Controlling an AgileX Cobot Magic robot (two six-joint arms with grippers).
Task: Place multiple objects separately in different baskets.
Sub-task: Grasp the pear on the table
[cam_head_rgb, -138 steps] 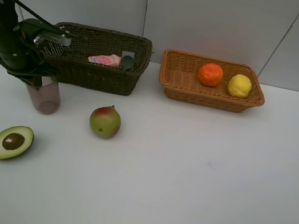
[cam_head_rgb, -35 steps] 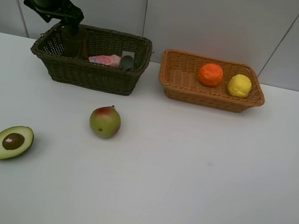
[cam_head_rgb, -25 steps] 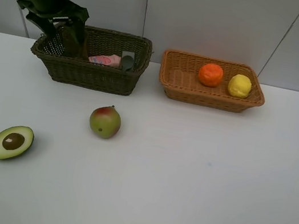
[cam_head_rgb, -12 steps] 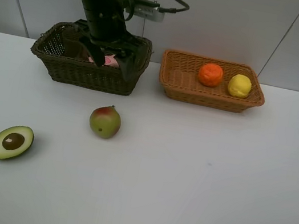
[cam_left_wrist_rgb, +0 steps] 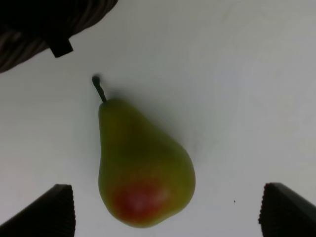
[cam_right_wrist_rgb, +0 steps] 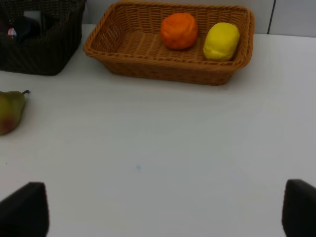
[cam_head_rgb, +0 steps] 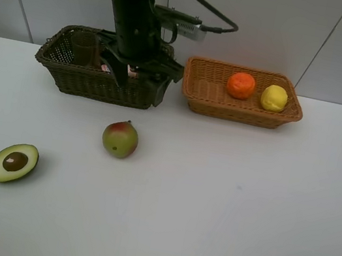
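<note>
Hovering at the front rim of the dark basket [cam_head_rgb: 79, 83], the left gripper [cam_head_rgb: 139, 84] is hanging wide apart and empty, probably lining up on the pear [cam_head_rgb: 120, 139] sitting left of middle on the table [cam_head_rgb: 242, 213], since fruit's going in the tan basket [cam_head_rgb: 239, 114].

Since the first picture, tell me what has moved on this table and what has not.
The cup went from the table into the left end of the dark basket, carried by the left gripper, which let go and swung right; it now hangs open near that basket's right end. Both baskets, dark and tan basket, the pear, avocado, orange and lemon stayed put.
</note>
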